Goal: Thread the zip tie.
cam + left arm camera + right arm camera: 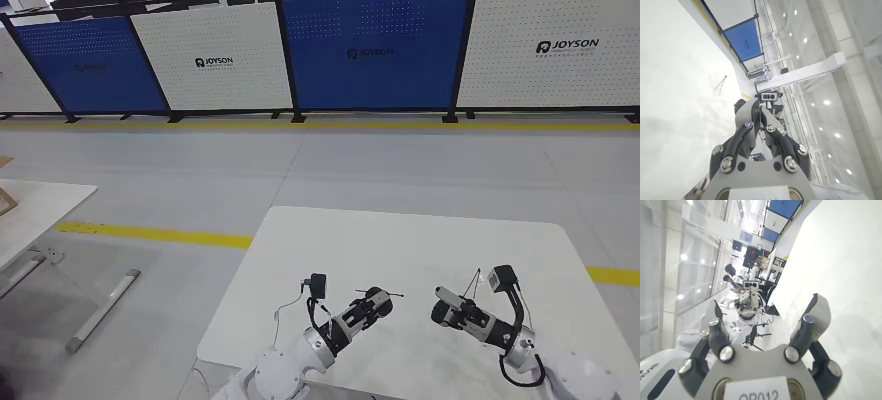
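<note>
1. The zip tie (759, 117) is a thin dark strip pinched between the two fingers of the left gripper (759, 108); the fingers are pressed together on it
2. From above, a short part of the zip tie (394, 294) sticks out past the tip of the left gripper (377, 300), towards the right gripper (443, 299)
3. I cannot tell which end of the strip is clamped; it is too thin to read
4. A second zip tie (721, 85), bent into a narrow V, lies flat on the white table (677, 56), ahead of the left gripper and apart from it
5. In the top view this second zip tie (473, 281) is just beside the right arm, on its far side, not touching the fingers
6. The right gripper (765, 301) has its fingers spread wide and nothing between them
7. The two grippers face each other above the near part of the table (400, 240), near one another but with a gap between
8. Through the spread fingers of the right gripper I see the left gripper farther off, with the table (848, 256) beside both
</note>
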### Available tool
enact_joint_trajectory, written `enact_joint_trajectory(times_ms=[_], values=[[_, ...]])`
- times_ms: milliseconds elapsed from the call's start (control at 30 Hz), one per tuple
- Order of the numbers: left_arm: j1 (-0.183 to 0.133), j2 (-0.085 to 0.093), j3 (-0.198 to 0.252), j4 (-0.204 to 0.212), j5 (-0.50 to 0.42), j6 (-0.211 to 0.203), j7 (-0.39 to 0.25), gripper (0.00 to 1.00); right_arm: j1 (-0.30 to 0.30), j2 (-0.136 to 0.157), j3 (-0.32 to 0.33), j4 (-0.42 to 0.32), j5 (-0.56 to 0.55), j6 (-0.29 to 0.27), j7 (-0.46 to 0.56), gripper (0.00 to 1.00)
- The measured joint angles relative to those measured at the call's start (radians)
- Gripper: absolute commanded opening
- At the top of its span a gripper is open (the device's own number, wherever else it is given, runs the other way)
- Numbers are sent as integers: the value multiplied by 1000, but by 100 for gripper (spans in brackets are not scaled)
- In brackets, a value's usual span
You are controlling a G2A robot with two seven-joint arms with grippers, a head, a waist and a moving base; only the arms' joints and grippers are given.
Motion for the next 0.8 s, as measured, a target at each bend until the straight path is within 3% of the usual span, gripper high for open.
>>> enact_joint_trajectory(times_ms=[200,367,800], values=[[7,6,-28,-28,-136,-68,-122,0,0,0,0,0,0,0,0,100],[34,11,-55,-72,-167,-173,-147,0,0,0,0,0,0,0,0,100],[30,11,-58,-87,-172,-173,-142,0,0,0,0,0,0,0,0,100]])
